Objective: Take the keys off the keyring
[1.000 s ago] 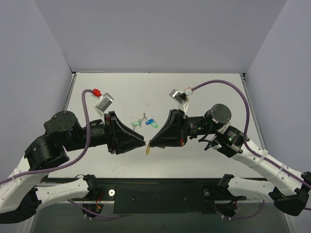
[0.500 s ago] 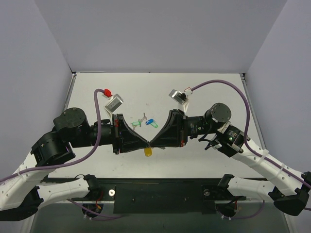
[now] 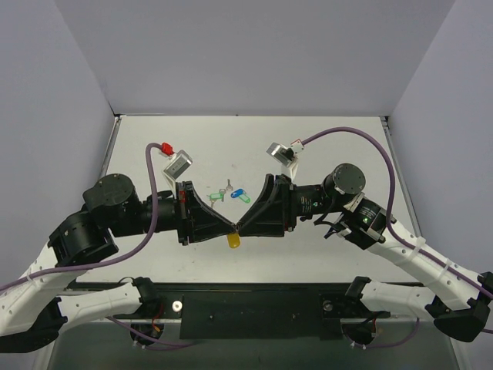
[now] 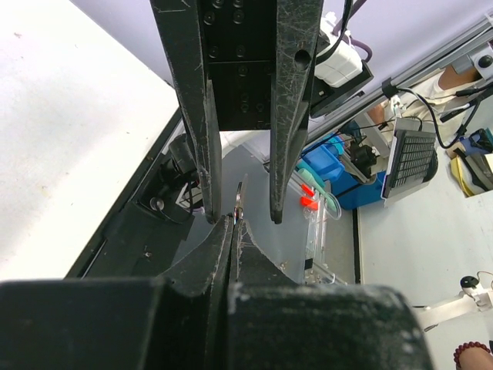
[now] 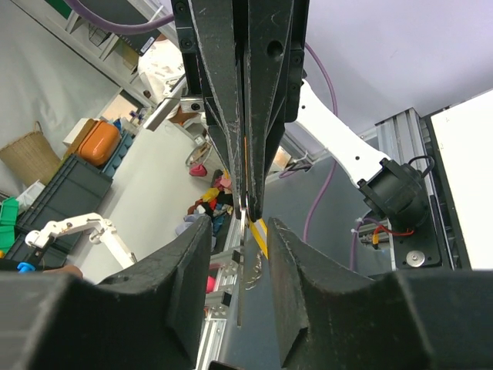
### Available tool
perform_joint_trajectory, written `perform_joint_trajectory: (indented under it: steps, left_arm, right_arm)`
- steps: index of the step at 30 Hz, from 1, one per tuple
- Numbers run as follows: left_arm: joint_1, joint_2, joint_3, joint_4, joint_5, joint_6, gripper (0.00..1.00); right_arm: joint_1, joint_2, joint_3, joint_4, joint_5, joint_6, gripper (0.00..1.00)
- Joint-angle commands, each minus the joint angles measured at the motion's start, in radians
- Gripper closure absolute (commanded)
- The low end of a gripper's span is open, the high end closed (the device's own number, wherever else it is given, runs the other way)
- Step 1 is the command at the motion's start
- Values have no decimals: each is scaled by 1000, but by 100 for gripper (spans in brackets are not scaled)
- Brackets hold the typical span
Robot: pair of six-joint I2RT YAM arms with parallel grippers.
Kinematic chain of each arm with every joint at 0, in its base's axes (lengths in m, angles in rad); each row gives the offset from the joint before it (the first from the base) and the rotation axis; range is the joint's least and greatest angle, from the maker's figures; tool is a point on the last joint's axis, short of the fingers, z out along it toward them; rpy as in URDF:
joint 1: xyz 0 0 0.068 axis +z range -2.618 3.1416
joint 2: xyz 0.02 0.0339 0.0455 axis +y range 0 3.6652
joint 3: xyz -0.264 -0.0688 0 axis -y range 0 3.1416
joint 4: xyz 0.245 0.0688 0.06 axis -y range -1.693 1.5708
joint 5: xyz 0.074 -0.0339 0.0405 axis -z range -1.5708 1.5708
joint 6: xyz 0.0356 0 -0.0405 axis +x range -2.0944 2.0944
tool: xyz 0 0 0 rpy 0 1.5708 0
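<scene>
We see a yellow-orange keyring [image 3: 234,241] just below centre, with a green tag [image 3: 216,197] and a blue tag [image 3: 236,194] above it (both plain).

My white table [image 3: 339,146] bears a green key tag [image 3: 216,196] and a blue key tag [image 3: 237,194] (close together, mid-table), a small grey key [image 3: 228,185] beside them.

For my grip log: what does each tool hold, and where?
Left tool pinches the yellow keyring by its thin metal end; the rest dangles. Right tool holds nothing.
</scene>
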Motion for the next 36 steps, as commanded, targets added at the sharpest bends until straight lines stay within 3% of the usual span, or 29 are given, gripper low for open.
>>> perform_joint_trajectory:
  steps: [1,7,15,20,29,32,36]
  left_arm:
    - [0,-22,5,62,-27,-3,100]
    - [0,-28,-1,71,-30,-11,100]
    - [0,-29,-12,85,-20,-19,100]
    - [0,-29,-15,90,-19,-22,100]
    - [0,-29,-16,90,-25,-23,100]
    - [0,-31,-15,90,-31,-22,100]
    - [0,-31,-7,87,-39,-20,100]
  right_arm:
    - [9,-6,39,55,2,-6,72]
    - [9,2,39,65,11,3,82]
    - [9,16,49,68,22,5,74]
    - [9,19,57,68,22,5,75]
    - [9,20,52,71,18,6,100]
    - [8,16,45,71,22,9,100]
    - [8,9,39,63,21,8,82]
